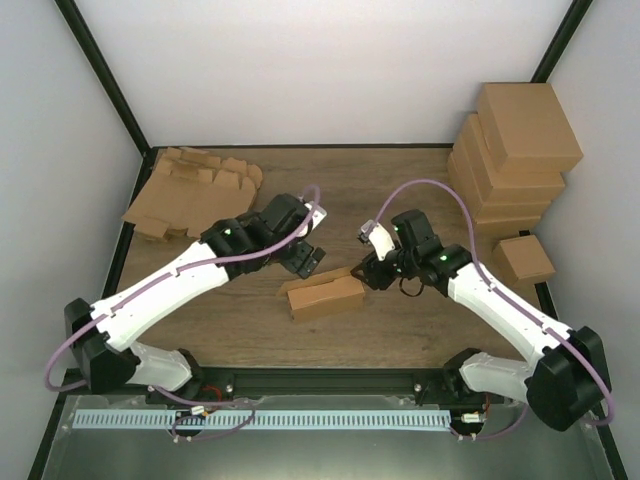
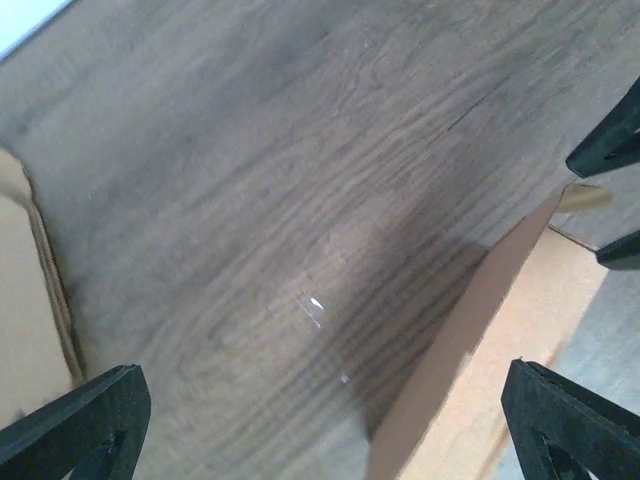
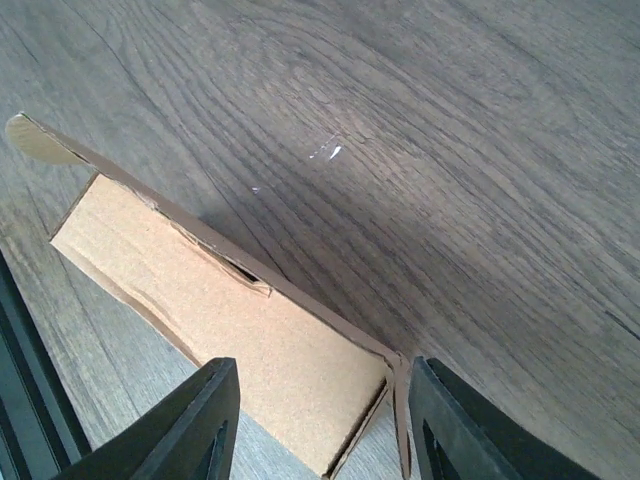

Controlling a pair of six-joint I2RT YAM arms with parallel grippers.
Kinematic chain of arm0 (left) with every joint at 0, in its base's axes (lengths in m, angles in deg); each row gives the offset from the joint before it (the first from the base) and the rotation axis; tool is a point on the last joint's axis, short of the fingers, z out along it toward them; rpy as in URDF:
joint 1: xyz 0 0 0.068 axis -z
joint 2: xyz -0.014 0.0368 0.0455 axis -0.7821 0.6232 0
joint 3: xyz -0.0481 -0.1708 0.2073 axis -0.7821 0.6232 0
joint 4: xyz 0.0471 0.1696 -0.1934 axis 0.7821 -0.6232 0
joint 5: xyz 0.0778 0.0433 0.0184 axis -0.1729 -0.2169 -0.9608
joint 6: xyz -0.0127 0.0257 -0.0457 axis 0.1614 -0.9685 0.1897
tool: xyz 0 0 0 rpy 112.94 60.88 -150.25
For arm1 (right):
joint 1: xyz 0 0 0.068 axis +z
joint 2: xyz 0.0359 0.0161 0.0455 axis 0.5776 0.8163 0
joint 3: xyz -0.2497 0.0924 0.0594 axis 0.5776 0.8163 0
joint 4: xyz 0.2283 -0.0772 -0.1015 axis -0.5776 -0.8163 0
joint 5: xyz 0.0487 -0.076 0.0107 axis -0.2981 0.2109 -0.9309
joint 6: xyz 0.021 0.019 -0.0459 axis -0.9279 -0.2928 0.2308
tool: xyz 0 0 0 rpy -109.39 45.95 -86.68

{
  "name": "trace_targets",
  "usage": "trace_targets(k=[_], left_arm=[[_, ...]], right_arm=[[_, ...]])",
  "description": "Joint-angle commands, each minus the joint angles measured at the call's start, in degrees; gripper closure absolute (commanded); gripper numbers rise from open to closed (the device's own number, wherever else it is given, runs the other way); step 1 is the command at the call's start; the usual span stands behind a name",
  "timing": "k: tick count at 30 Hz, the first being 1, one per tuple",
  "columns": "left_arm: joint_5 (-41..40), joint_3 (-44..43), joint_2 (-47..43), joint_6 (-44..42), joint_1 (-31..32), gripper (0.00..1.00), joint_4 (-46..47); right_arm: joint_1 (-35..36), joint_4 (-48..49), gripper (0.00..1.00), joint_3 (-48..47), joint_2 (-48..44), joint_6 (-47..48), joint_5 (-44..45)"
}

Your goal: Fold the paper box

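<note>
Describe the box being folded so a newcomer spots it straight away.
On the wooden table, look at the middle, near the front edge. The half-folded box lies alone, open with one flap up, unlike the closed boxes stacked at right and the flat sheets back left.

White walls [image 1: 320, 70] enclose the wood-grain table [image 1: 400, 195], seemingly under soft even light.

**Item 1.** White-shelled left arm [image 1: 180, 275]: base at lower left of the overhead frame, reaching up and right toward centre. Black two-finger left gripper [image 1: 305, 258]: jaws spread wide, its fingers [image 2: 85, 425] at the bottom corners of the wrist view.

**Item 2.** White-shelled right arm [image 1: 500, 300]: base at lower right, reaching up and left. Black right gripper [image 1: 368, 270]: jaws part-way apart, pointing left.
</note>
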Motion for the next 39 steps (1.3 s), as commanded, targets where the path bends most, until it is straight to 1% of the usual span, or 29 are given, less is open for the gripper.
trace_targets(k=[1, 3, 6, 8, 10, 12, 14, 16, 19, 22, 28, 34, 39], left_arm=[[2.1, 5.2, -4.8, 17.6, 0.1, 0.06, -3.3], [3.2, 9.3, -9.0, 24.3, 0.2, 0.15, -2.7], [3.1, 14.7, -13.6, 32.4, 0.1, 0.37, -2.7], [5.8, 17.5, -15.0, 35.5, 0.1, 0.38, -1.7], [9.7, 20.5, -15.8, 37.2, 0.1, 0.42, 0.8], [12.2, 22.9, -15.9, 38.0, 0.2, 0.46, 2.9], [12.0, 23.6, -15.3, 38.1, 0.2, 0.52, 3.2], [10.8, 23.5, -14.8, 37.9, 0.1, 0.54, 2.6], [10.2, 23.4, -14.7, 37.7, 0.1, 0.58, 2.3], [10.3, 23.8, -14.3, 37.0, 0.1, 0.61, 2.3], [6.8, 24.0, -12.7, 35.3, 0.1, 0.58, 0.8], [9.3, 26.0, -11.6, 34.7, 0.0, 0.59, 2.9], [8.5, 26.2, -10.1, 35.1, 0.0, 0.68, 2.6]], right_arm=[[1.9, -5.4, 0.53, -5.3, 1.9, 0.4, 5.6], [2.4, -6.5, 0.55, -6.2, 2.9, 0.2, 7.2], [2.9, -8.3, 0.6, -7.7, 4.5, -0.1, 9.2], [3.2, -9.2, 0.6, -8.4, 5.2, -0.4, 10.3], [3.1, -9.3, 0.63, -8.7, 5.6, -0.4, 10.9], [3.2, -9.2, 0.69, -8.7, 6.0, -0.4, 10.6], [3.3, -9.4, 0.74, -8.9, 6.3, -0.7, 10.4], [3.5, -9.5, 0.75, -9.0, 6.6, -1.0, 10.5], [3.6, -9.5, 0.8, -9.3, 7.0, -1.9, 10.7], [3.8, -9.5, 0.82, -9.3, 7.5, -2.6, 10.9], [4.3, -9.3, 0.83, -9.2, 7.9, -3.6, 11.1], [4.5, -9.8, 0.88, -9.4, 8.0, -4.2, 10.7], [4.5, -10.3, 0.92, -9.8, 8.7, -5.3, 10.5]])
